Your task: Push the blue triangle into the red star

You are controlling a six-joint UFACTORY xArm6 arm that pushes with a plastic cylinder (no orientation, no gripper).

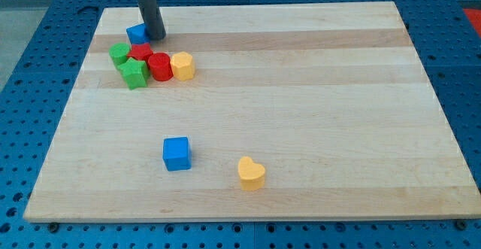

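The blue triangle (136,33) lies near the board's top left corner. My tip (155,35) rests at its right side, touching or nearly touching it. Just below the blue triangle, and against it, sits the red star (140,52). Packed around the star are a green block (119,53) on its left, a green star (134,74) below it, and a red cylinder (159,65) on its right. A yellow hexagon-like block (183,65) touches the red cylinder's right side.
A blue cube (176,153) and a yellow heart (251,173) lie apart near the bottom of the wooden board (316,106). The board rests on a blue perforated table.
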